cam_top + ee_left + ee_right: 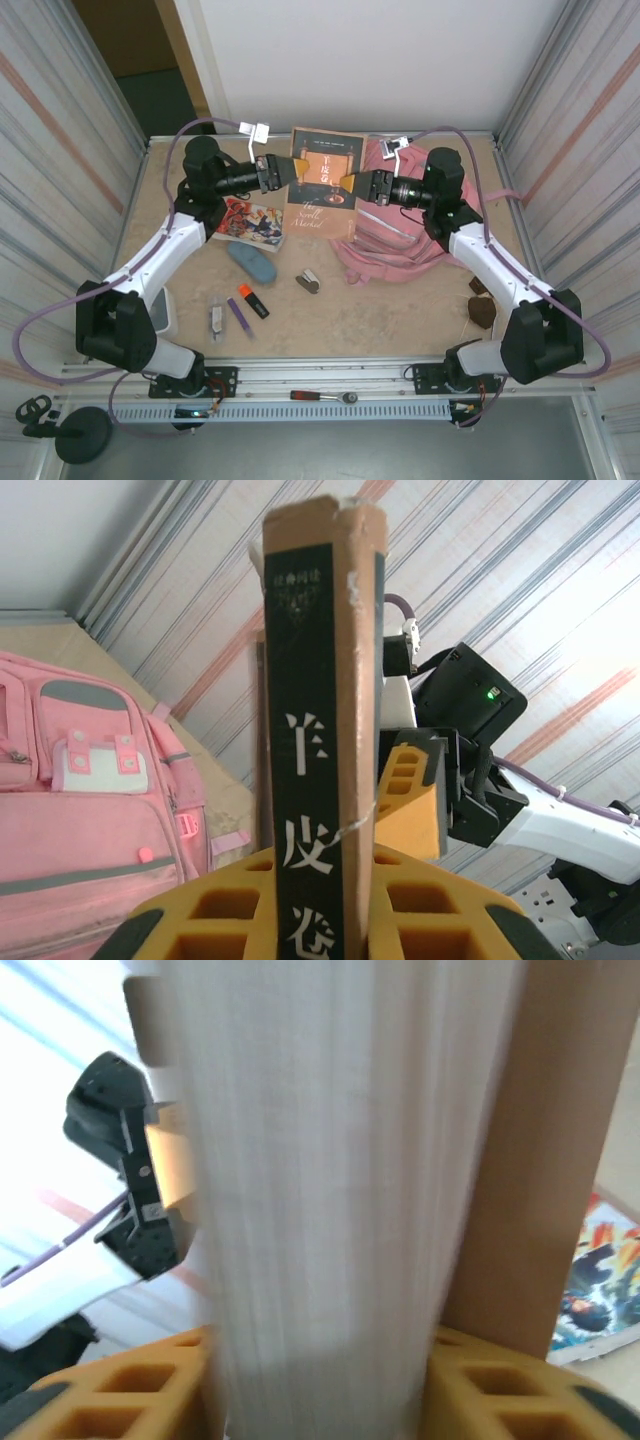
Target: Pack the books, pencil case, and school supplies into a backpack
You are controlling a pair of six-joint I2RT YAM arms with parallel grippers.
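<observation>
Brown book [325,195], long axis crosswise to both grippers: left gripper [290,172] clamped its spine; right gripper [348,181] straddled the page edge, contact unclear. The backpack [392,245] lay on the right arm's side.

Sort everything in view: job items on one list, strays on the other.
For packing: brown book, cartoon book, blue pencil case, orange highlighter, purple pen, silvery piece, grey clip, pink backpack.
Lying about: red-handled tool, dark brown lump.
</observation>
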